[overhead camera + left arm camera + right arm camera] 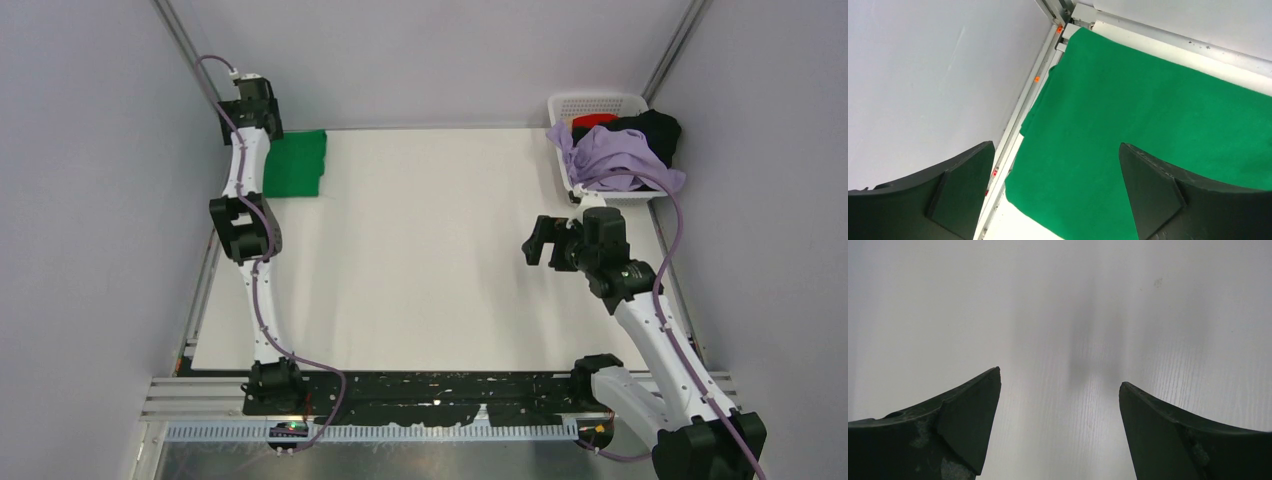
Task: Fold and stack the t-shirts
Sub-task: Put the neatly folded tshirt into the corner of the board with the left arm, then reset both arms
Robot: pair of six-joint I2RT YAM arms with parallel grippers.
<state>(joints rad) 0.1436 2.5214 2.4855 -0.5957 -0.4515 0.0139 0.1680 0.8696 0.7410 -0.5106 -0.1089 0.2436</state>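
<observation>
White table [430, 260], far-left corner: green t-shirt [300, 165] (square-on)

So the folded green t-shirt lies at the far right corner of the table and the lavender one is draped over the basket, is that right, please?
Not quite: the green t-shirt lies at the far left corner, as the top external view shows. The lavender one is indeed draped over the basket.

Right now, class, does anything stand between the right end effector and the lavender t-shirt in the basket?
Nothing visible does. The right end effector is open above bare table, pointing away from the lavender t-shirt, which drapes over the white basket rim.
</observation>
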